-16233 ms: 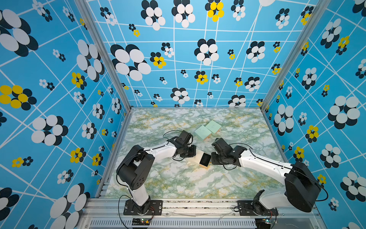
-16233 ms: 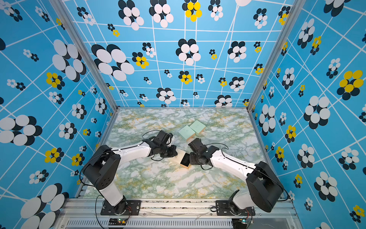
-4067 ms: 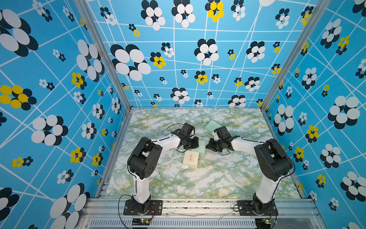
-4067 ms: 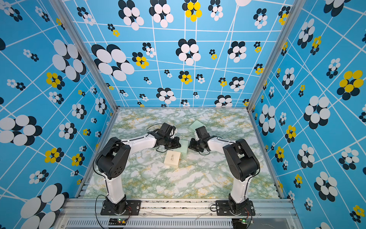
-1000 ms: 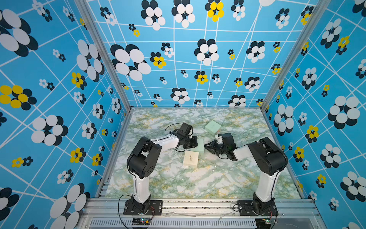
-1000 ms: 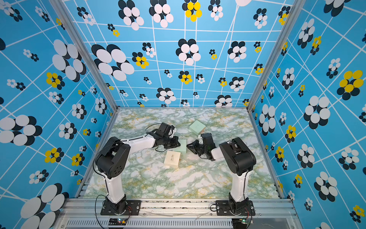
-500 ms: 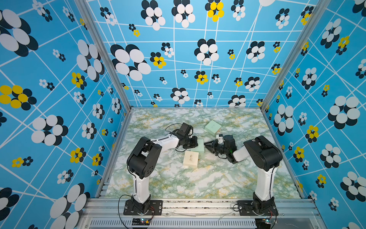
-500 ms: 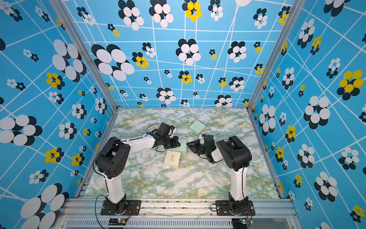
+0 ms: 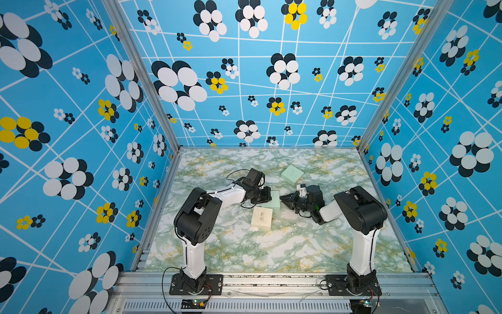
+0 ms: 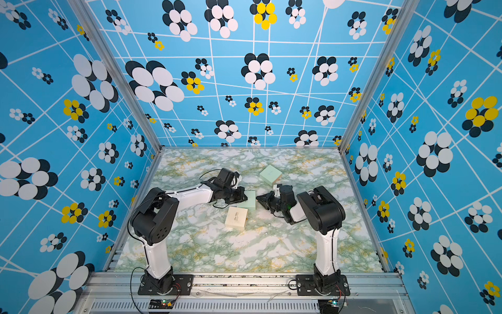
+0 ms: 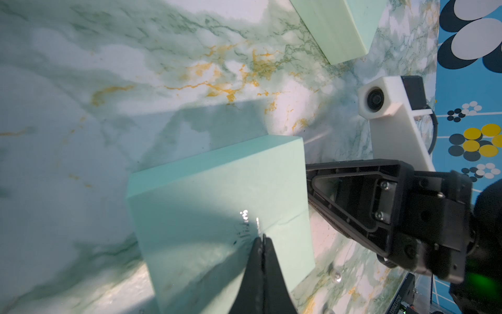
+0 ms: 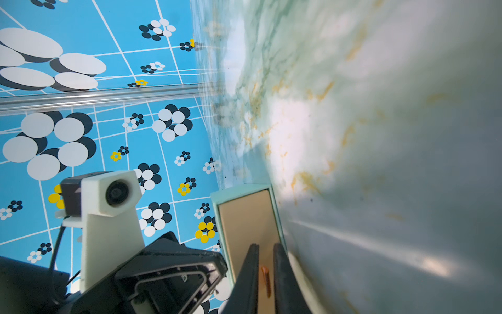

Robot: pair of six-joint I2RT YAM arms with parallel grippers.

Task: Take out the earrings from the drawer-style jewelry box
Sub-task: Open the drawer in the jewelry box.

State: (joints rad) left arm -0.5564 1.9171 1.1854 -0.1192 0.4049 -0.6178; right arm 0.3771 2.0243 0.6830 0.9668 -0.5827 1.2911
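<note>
The mint-green drawer-style jewelry box [image 9: 275, 200] [image 10: 251, 200] lies flat mid-table. My left gripper [image 9: 268, 196] [image 11: 263, 238] is shut, its tips pressing down on the box's lid [image 11: 217, 190]. From the opposite side my right gripper [image 9: 283, 198] [image 12: 266, 244] meets the tan drawer front [image 12: 245, 217]. Its jaws stand a narrow gap apart, either side of a small orange pull tab [image 12: 266, 280]. A tiny silvery glinting earring [image 11: 337, 276] lies on the table by the box's corner. The drawer's inside is hidden.
A cream box [image 9: 262, 218] sits just in front of the mint one in both top views. A second mint box [image 9: 292, 174] [image 11: 339, 27] lies farther back on the right. Blue patterned walls enclose the marble table [image 9: 244, 252] on three sides.
The right arm's elbow has swung up and leftward while its gripper moved down and across to the drawer front, with its jaws keeping their gap. The left arm has moved a little toward the back.
</note>
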